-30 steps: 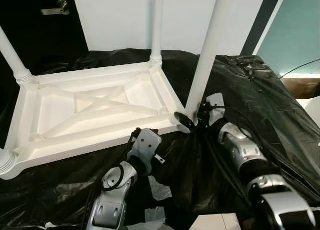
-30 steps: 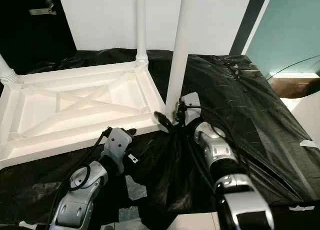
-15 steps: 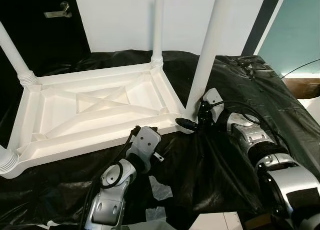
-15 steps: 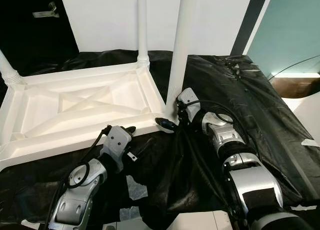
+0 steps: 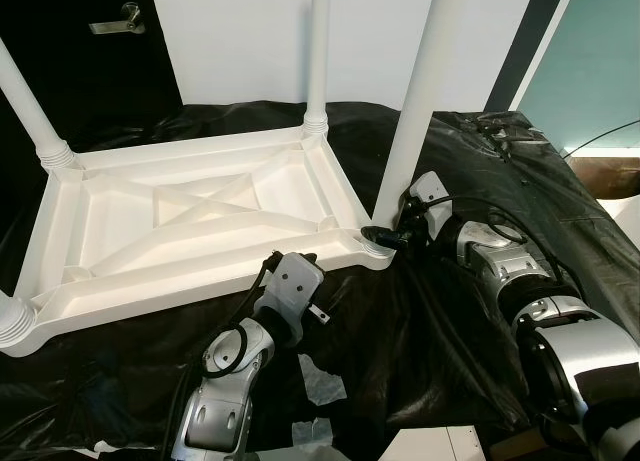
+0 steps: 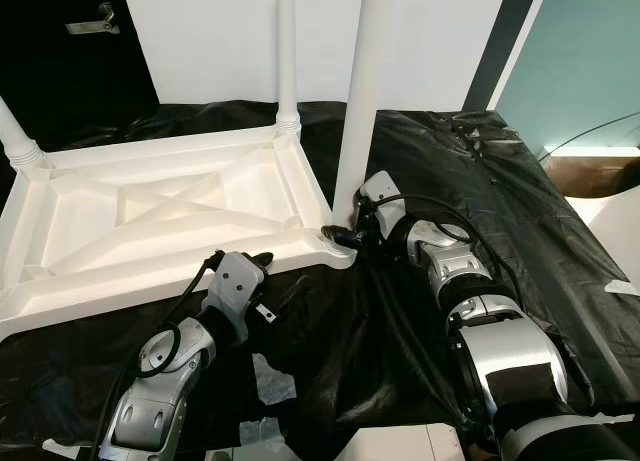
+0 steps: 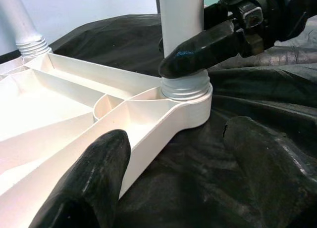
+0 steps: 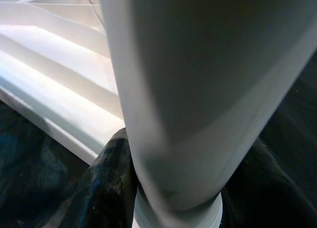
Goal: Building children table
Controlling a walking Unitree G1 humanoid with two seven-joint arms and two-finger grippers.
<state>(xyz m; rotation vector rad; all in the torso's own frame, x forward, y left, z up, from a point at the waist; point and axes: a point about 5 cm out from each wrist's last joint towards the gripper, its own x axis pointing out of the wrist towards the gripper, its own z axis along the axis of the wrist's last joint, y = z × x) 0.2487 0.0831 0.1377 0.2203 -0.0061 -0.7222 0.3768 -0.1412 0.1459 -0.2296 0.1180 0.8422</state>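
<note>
Overall, the work surface is draped in crinkled black plastic sheeting point(image 5: 560, 211), with scraps of white paper point(image 5: 322, 381) lying on it near the robot. Behind it stand a white wall panel point(image 5: 250, 41), a dark door with a metal lever handle point(image 5: 112, 25) at the left, and a teal wall point(image 5: 600, 71) at the right.

A white children's table point(image 5: 190, 231) lies upside down on the sheeting, underside ribs facing up, with legs standing upright at its corners. The right gripper point(image 6: 345, 236) is clamped round the base of the near right leg point(image 5: 420, 91), its black fingers point(image 7: 203, 45) closing on the leg just above the threaded collar at the table's corner socket. The left gripper point(image 7: 173, 173) is held low at the table's near rim, jaws apart, one finger overlapping the rim and the other over the sheeting, holding nothing.

Compared with a second ago, the right arm has swung out to the right and turned, its fingers staying round the leg's base. The left arm is unchanged in position.
</note>
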